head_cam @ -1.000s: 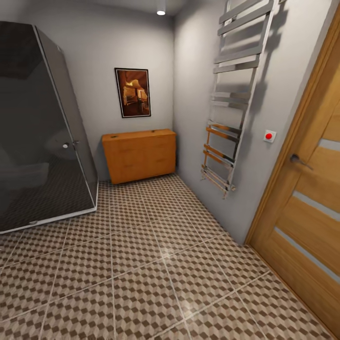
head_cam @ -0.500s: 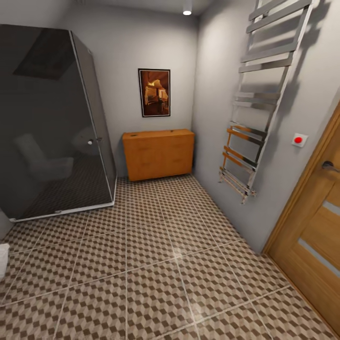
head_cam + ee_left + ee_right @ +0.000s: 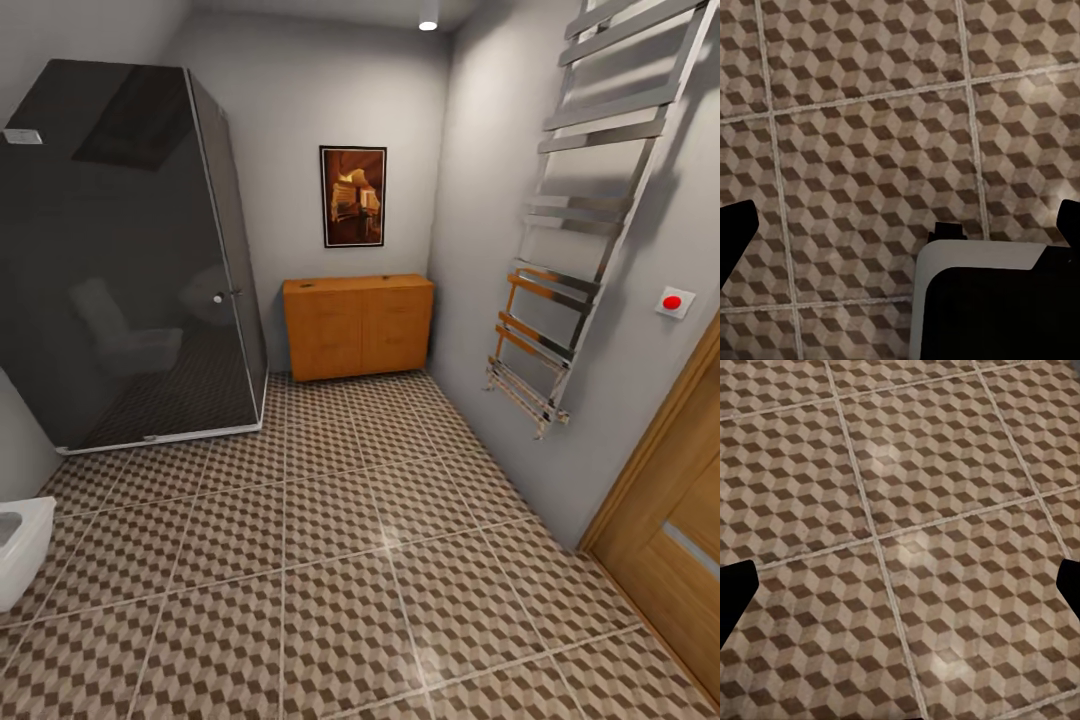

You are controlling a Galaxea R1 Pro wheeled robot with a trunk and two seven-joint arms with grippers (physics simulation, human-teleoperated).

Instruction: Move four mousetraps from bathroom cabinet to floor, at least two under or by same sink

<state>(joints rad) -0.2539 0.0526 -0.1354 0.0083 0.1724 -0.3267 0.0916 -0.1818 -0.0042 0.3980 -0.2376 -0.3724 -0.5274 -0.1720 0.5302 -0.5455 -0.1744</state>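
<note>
Head view: the wide low orange-brown wooden cabinet [image 3: 358,326] stands against the far wall, straight ahead and far from both jaws, its long side across the line of approach. Small dark things can be seen on top of it — I judge they are mousetraps. Neither arm looks nearer.

Left wrist view: only the bathroom floor of brown-beige cube tiles [image 3: 862,142] lies below, and a white-edged dark part of the robot [image 3: 990,300].

Right wrist view: the same floor. In both wrist views dark finger tips sit at the far edges, so the jaws look spread wide and empty.

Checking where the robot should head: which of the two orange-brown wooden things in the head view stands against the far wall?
The cabinet, the low dresser under the framed picture. The other, the door, is at the near right.
</note>
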